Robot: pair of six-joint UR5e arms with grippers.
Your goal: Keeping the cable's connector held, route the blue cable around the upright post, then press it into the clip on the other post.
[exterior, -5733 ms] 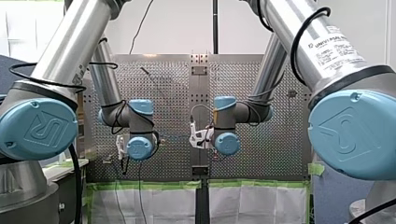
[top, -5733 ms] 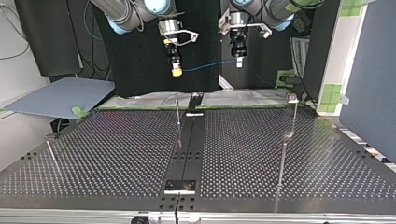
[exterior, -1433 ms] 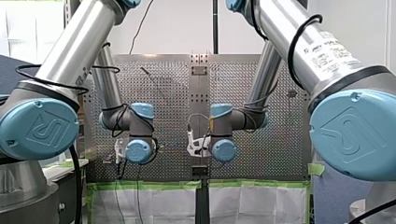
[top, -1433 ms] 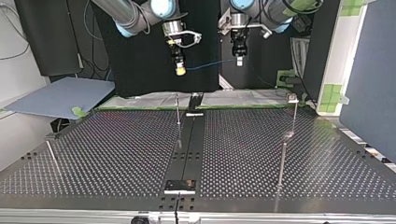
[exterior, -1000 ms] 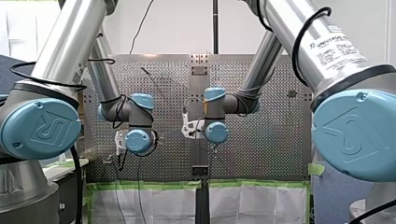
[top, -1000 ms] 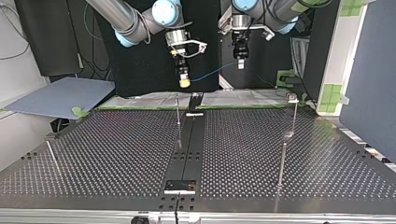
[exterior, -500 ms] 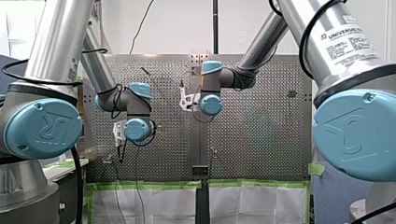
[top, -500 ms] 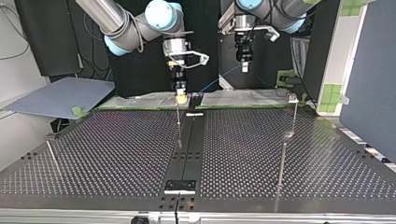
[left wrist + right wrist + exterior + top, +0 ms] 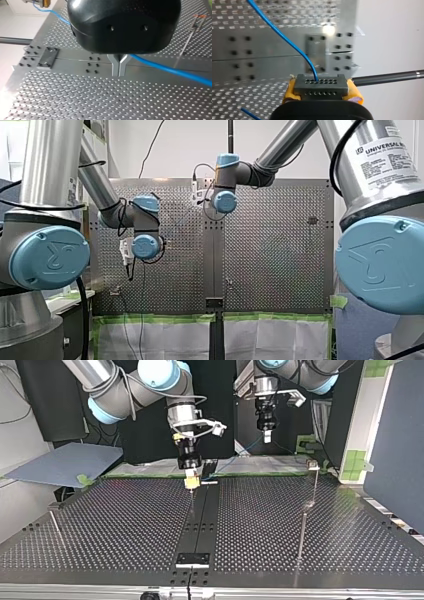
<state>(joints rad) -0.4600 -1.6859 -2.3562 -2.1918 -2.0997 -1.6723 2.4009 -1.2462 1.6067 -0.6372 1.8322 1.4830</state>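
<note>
My right tool clamps the grey connector in yellow pads above the worktop, by the upright post; my left tool pinches the blue cable farther along; keep that span taut and low, sweeping round the post before heading for the clip; a slack loop would likely ride over the post's top.

The only print I can read is the white label on the right arm's silver tube: "UNIVERSAL ROBOTS", with finer lines under it too small to make out. The big blue joint caps on both arms carry a raised "UR" emblem.
</note>
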